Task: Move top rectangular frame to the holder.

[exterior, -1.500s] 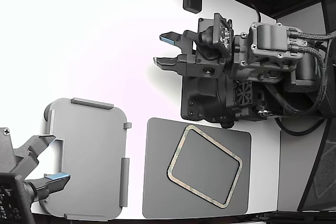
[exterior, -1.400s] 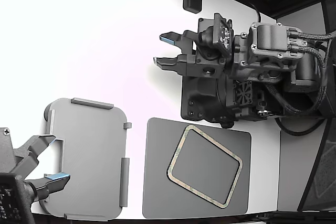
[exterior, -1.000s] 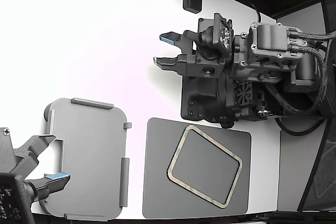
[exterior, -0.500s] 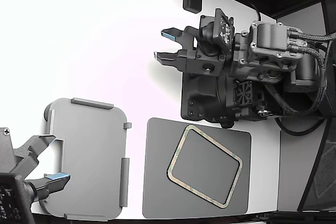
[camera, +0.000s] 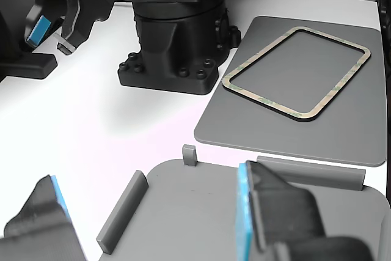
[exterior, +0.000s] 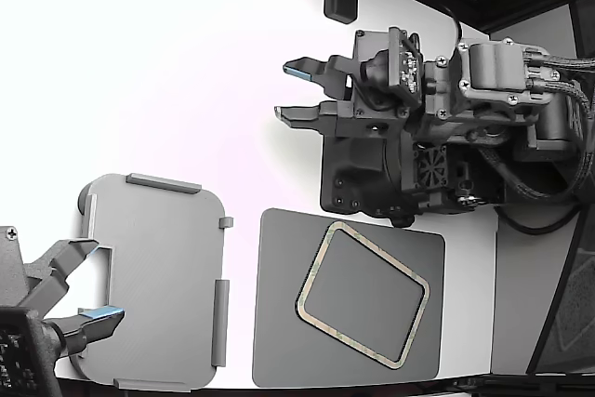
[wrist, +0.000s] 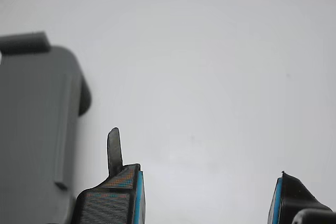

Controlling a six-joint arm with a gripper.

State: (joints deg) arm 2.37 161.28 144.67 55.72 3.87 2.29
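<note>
Nearest in the other view: second gripper (camera: 153, 206) parked low over the holder (camera: 189, 187), blue-padded fingers spread, nothing between them. Looks idle, judged a bystander here.

Holder itself bare. Light grey tray, raised tabs along the edges, nothing seated inside. Sits on the white table (camera: 122, 120), at the exterior view's left.

Next out: dark grey mat (camera: 342, 120), just beside the holder but apart from it, a strip of table between.

On the mat: top rectangular frame (camera: 259, 55), lying flat, turned at an angle to the mat's edges, fully inside the mat outline. Tan band with greenish mottling, hollow centre showing mat through it. Untouched, no finger near it. Cannot tell whether more frames are stacked beneath it.

Beyond the mat: black arm base (camera: 171, 41), standing right at the mat's far edge.

Farthest: working gripper (exterior: 285, 90), held over bare table past the base, well apart from the frame, pointing toward the exterior view's left. Fingers wide apart and empty; wrist view confirms, only white table between the pads plus a corner of the holder off to one side.

Progress: nothing done yet. Left to do, by judgement: reach to the frame, grasp, lift, carry across, seat inside the tabs, release.
</note>
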